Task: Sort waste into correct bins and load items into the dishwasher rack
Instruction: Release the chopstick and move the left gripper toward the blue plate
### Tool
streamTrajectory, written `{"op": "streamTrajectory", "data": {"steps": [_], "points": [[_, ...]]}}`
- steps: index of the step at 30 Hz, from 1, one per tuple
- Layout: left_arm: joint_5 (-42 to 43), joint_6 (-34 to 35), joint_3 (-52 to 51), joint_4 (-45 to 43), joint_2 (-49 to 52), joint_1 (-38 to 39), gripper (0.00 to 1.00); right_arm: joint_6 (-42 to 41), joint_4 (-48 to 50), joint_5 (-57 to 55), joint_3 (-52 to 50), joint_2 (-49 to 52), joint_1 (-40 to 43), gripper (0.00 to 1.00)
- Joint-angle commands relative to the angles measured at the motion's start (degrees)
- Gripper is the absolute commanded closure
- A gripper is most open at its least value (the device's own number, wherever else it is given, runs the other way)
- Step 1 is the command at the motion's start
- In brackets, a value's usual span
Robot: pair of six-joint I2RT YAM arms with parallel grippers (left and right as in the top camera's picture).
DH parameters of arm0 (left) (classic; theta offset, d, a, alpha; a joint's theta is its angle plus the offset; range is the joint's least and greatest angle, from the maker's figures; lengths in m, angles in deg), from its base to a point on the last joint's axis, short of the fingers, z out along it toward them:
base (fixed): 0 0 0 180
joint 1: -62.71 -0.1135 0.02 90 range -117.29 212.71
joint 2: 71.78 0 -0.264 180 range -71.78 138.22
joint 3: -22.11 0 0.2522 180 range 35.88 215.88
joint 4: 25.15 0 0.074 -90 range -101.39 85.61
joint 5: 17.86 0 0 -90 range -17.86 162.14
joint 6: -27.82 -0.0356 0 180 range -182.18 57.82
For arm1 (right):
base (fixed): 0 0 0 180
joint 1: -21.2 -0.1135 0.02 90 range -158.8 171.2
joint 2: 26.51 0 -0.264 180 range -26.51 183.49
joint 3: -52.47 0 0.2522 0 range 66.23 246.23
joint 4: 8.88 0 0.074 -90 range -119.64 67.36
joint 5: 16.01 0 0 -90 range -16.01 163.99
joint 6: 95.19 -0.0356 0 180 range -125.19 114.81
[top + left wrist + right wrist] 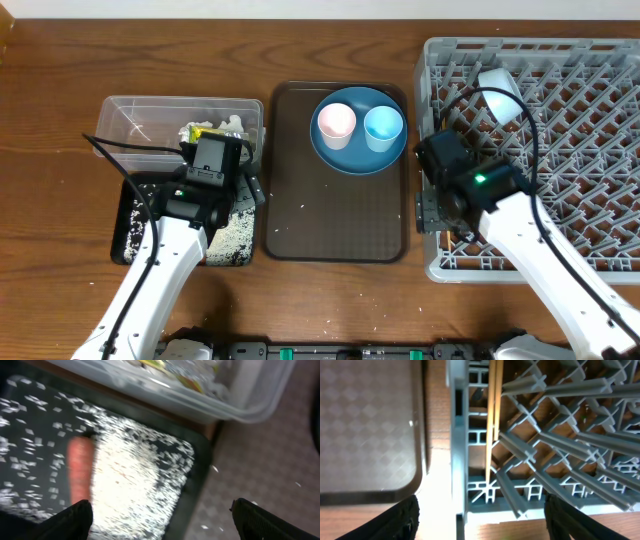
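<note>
My left gripper [160, 521] is open above the black tray [30, 420], where the orange carrot [80, 474] lies beside a heap of white rice [137, 477]. The clear tub [150, 115] behind it holds the yellow-green wrapper [203, 131] and the white tissue [232, 125]. My right gripper [480, 521] is open, its jaws astride the left wall of the grey rack [457, 435] near the front corner. The wooden chopsticks [493, 415] lie inside the rack along that wall. The white bowl [500, 92] sits in the rack [580, 60]. A pink cup [335, 123] and a light-blue cup [383, 127] stand on the blue plate [350, 160].
The brown serving tray [330, 225] lies between the bins and the rack, with the plate on its far end and a few stray rice grains on its near part. Bare wooden table [50, 130] surrounds everything.
</note>
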Motion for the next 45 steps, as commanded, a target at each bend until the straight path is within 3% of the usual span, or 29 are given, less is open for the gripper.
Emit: {"op": "streamTrajectory", "data": {"steps": [1,3,5,6,7,13,16,20,26,31,35,45], "points": [[15.1,-6.4,-0.2,-0.7,-0.7,-0.3,0.09,2.8,-0.7,1.8,-0.2,-6.8,0.3,0.22],[25.4,-10.7,-0.2,-3.3,-0.6,-0.3,0.09,5.3,-1.2,1.6,-0.2,-11.3,0.3,0.2],[30.9,-10.7,-0.2,-6.5,-0.6,0.1,0.09,5.7,-1.8,0.2,-0.2,-15.4,0.3,0.15],[32.1,-9.7,-0.2,-7.9,-0.6,0.4,0.09,5.6,-1.8,0.2,-0.2,-17.1,0.3,0.11],[32.3,-8.0,-0.2,-9.6,-0.6,0.9,0.09,5.6,-1.7,0.2,-0.2,-18.9,0.3,0.01],[32.1,-0.6,-0.2,-20.3,-0.5,5.4,0.1,5.6,-3.8,0.0,-0.2,-25.0,0.3,0.01],[28.4,1.8,-0.2,-24.3,0.3,9.2,0.01,5.6,-4.4,0.0,-0.2,-26.1,0.3,0.01],[22.2,2.4,-0.2,-28.3,1.6,13.7,0.0,5.6,-4.4,0.0,-0.2,-26.2,0.3,0.01],[20.9,8.2,-0.1,-38.2,4.8,14.8,0.04,5.6,-4.4,0.0,-0.2,-26.2,0.3,0.01],[22.5,10.3,0.3,-38.6,11.1,15.2,0.06,5.6,-4.4,0.0,-0.2,-26.2,0.3,0.01],[22.4,9.6,0.3,-33.8,14.6,15.7,0.13,5.6,-4.4,0.0,-0.2,-26.2,0.3,0.01],[9.3,9.7,-0.1,-30.8,16.2,15.7,0.26,5.6,-4.4,0.0,-0.2,-26.2,0.3,0.01]]}}
